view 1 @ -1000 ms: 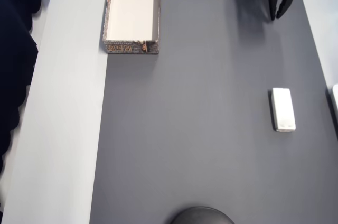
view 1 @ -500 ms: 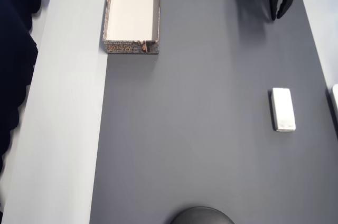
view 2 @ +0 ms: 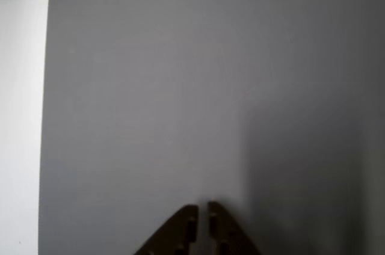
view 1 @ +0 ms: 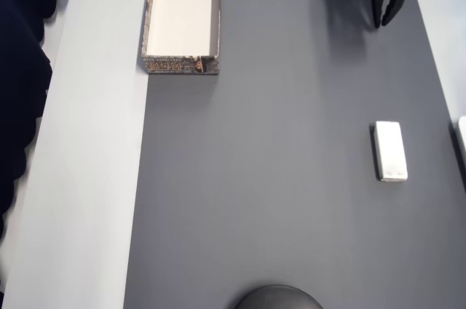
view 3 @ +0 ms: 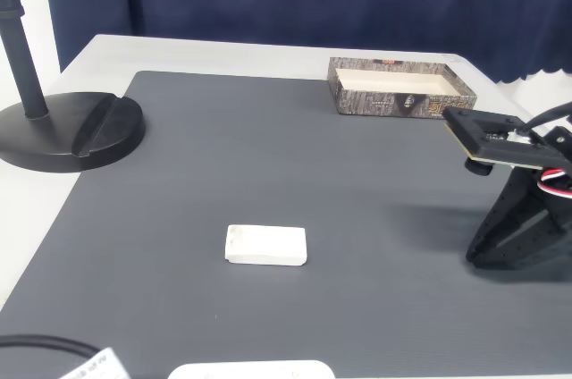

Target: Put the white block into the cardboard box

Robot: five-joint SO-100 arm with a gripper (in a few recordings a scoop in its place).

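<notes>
The white block [view 1: 390, 151] lies flat on the dark grey mat, near its right edge in the overhead view and at the front centre in the fixed view [view 3: 265, 246]. The cardboard box [view 1: 180, 65] stands at the mat's top left corner, cream inside and holding nothing; in the fixed view it is at the back right [view 3: 402, 104]. My black gripper [view 1: 381, 25] hangs at the top right, well above the block in the picture and apart from it. In the wrist view its fingertips [view 2: 200, 210] stand almost together over bare mat, shut on nothing.
A round black stand base [view 3: 67, 129] with a pole sits off the mat's left edge in the fixed view, and at the bottom of the overhead view [view 1: 279, 298]. A white rounded strip [view 1: 461, 136] lies beside the mat's right edge. Pale tabletop [view 1: 87, 178] borders the mat.
</notes>
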